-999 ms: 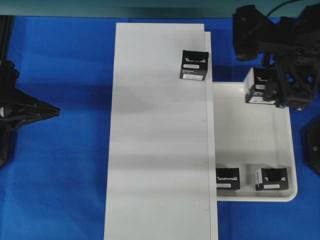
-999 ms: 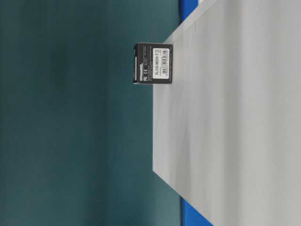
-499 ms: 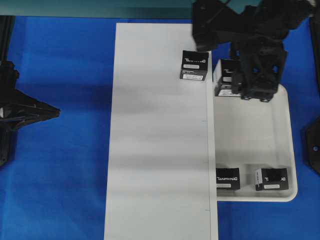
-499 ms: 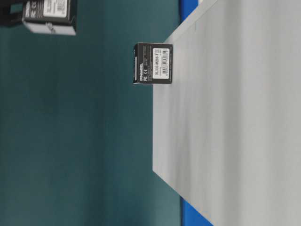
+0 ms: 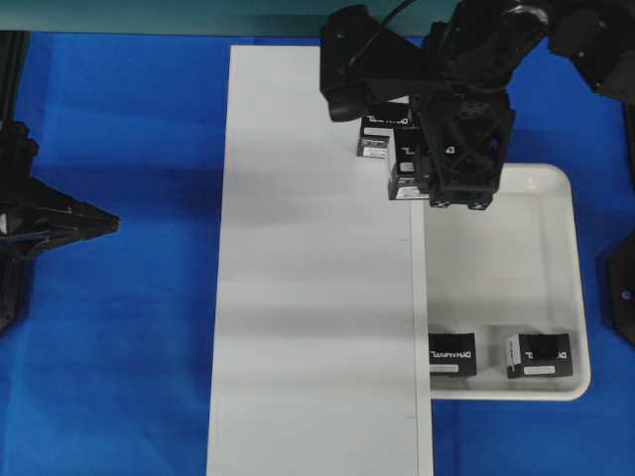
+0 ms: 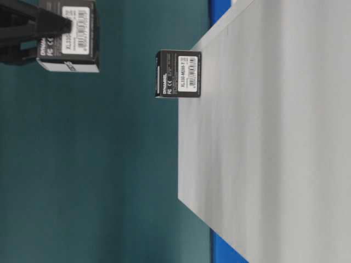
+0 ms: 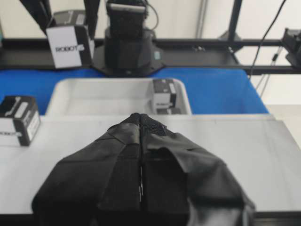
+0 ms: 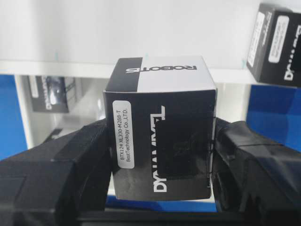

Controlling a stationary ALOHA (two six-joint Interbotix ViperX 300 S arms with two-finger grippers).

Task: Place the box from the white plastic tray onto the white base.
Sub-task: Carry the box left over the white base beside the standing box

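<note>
The white base [image 5: 317,278] is the biggest thing, long and flat. One other box [image 5: 372,145] sits on it, up at its far end. Beside it lies the white plastic tray [image 5: 561,288], with two more boxes [image 5: 496,354] waiting inside. My right claw [image 5: 425,171] squeezes the box [image 8: 162,141] tight from both sides, up in the air over the base's edge. I need to set it down. My left claw [image 7: 141,155] is pressed closed, holding nothing. From above, my arm hides most of my box.
</note>
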